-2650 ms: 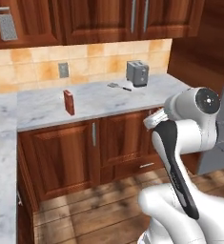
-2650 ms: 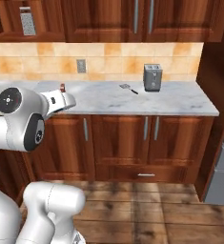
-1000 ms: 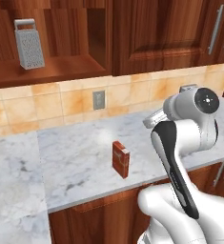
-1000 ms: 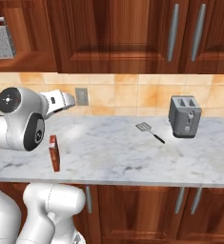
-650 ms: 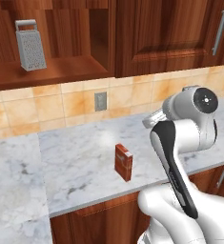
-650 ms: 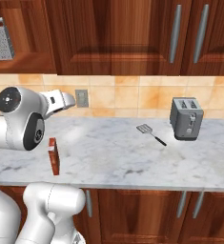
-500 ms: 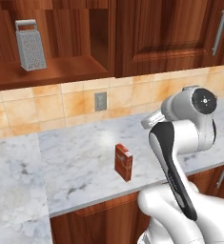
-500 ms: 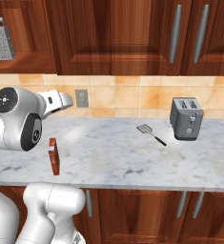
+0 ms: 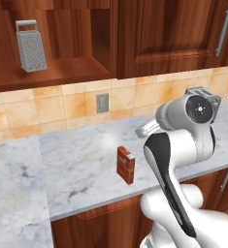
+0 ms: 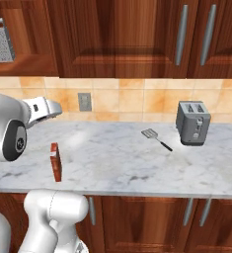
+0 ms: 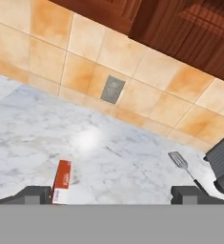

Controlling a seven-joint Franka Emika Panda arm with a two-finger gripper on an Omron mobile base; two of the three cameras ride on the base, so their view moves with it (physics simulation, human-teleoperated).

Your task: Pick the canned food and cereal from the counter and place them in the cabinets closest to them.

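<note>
cereal (image 11: pixel 62 181) just inside gripper's (image 11: pixel 111 194) left fingertip

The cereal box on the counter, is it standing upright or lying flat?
Upright. The cereal box stands on its narrow end on the counter, taller than wide, in both base views.

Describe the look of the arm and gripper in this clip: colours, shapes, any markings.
The arm is glossy white, built of rounded, bulbous links. A black stripe runs down one link, and its joints end in round dark caps with small pale marks. The gripper shows two small, blocky dark-grey finger tips. No cables are visible.
</note>
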